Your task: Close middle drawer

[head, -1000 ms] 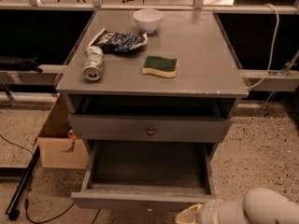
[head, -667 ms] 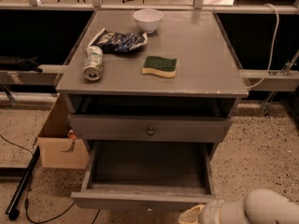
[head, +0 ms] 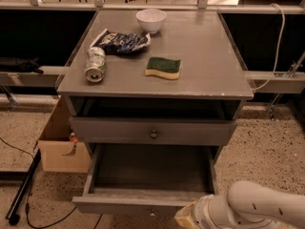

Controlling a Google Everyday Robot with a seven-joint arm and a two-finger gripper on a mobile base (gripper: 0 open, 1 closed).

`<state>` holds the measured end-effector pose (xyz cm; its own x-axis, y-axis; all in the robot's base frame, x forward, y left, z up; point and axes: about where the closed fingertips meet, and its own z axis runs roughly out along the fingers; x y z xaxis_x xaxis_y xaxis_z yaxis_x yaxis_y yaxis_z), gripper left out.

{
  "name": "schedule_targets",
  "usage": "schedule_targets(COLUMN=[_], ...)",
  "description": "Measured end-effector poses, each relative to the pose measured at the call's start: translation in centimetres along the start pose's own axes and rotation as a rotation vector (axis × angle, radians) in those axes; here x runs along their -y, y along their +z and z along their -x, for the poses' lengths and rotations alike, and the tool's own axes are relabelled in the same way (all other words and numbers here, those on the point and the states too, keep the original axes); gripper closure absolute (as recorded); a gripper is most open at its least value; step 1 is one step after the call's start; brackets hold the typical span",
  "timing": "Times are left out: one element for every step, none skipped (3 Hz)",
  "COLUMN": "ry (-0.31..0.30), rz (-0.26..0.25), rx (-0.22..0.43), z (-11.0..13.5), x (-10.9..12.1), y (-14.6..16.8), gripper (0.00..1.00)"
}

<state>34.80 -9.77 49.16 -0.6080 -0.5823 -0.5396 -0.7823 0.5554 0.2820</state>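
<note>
Nearest me, low at the right: the hand (head: 187, 218), a pale yellowish tip on the end of a fat white arm (head: 267, 206). It sits just beside the right end of the middle drawer's front. Contact not clear. Cannot tell whether the hand is spread or pressed together; it shows only in part at the bottom edge.

Middle drawer (head: 119, 205): pulled far out toward me, inside bare and grey as far as can be seen, front panel low in view. Its dark knob is only just visible at the bottom edge.

Progress, as I judge it: nothing closed yet. The hand is at the drawer front and the whole push inward is left to do. The push would need to run straight back, since the hand sits off toward one end rather than at the centre.

Above it, the upper drawer (head: 119, 130), small round knob (head: 153, 134) at centre, a dark gap over it under the top.

On the table (head: 214, 80), front to back: a can (head: 95, 64) lying on its side at left, a green and yellow sponge (head: 163, 67) near the middle, a crumpled dark blue bag (head: 121, 41), a white bowl (head: 151, 19) at the far edge.

Writing: the can has green and white print, the bag some pale print. None readable.

On the floor to the left, a cardboard box (head: 59, 147).
</note>
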Motion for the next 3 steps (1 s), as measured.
schedule_targets(ry=[-0.001, -0.026, -0.082], rz=[0.001, 0.001, -0.006], rx=[-0.002, -0.030, -0.097], z=[0.0, 0.2, 0.0], x=[0.0, 0.2, 1.2], y=[0.1, 0.9, 3.2], gripper=[1.00, 1.00, 1.00])
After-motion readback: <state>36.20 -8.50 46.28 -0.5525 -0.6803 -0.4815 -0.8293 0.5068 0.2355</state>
